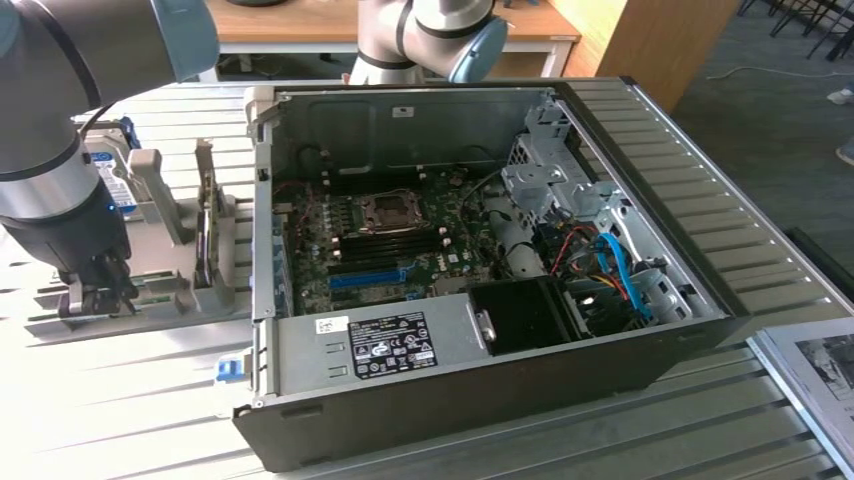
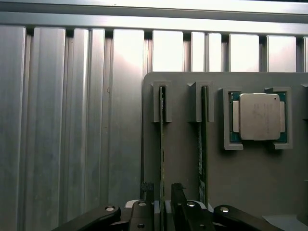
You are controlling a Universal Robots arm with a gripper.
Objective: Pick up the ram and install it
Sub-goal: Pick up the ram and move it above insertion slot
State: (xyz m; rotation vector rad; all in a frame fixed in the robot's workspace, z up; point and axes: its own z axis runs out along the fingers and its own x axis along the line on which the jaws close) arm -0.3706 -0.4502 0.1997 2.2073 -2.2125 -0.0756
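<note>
— Where is your pincer?
— My pincer (image 2: pixel 162 191) is down over the grey holder (image 2: pixel 182 144). The holder sits on the slatted metal table (image 2: pixel 72 144), near the table's edge on the exterior view's left.

— Open or closed?
— Nearly closed, gripping the ram. My fingers (image 2: pixel 178 195) stand one on each side of the ram (image 2: pixel 162 139), and as far as I can see both press against it.

— And where is the ram?
— It stands on its thin edge in a slot of the holder, the slot closest to the holder's edge that borders bare slats. One end is tucked into the slot's bracket and the other runs between my fingers. It has not been lifted.

— What is beside it?
— A second stick (image 2: pixel 203 144) stands parallel in the next slot, apart from mine. Beyond that, a processor (image 2: pixel 260 117) lies flat in its own nest.

— And the computer?
— The open case (image 1: pixel 534 400) lies in the middle of the table, just beside the holder. Its board faces up, with a bright-blue slot (image 1: pixel 367 278) showing.
</note>
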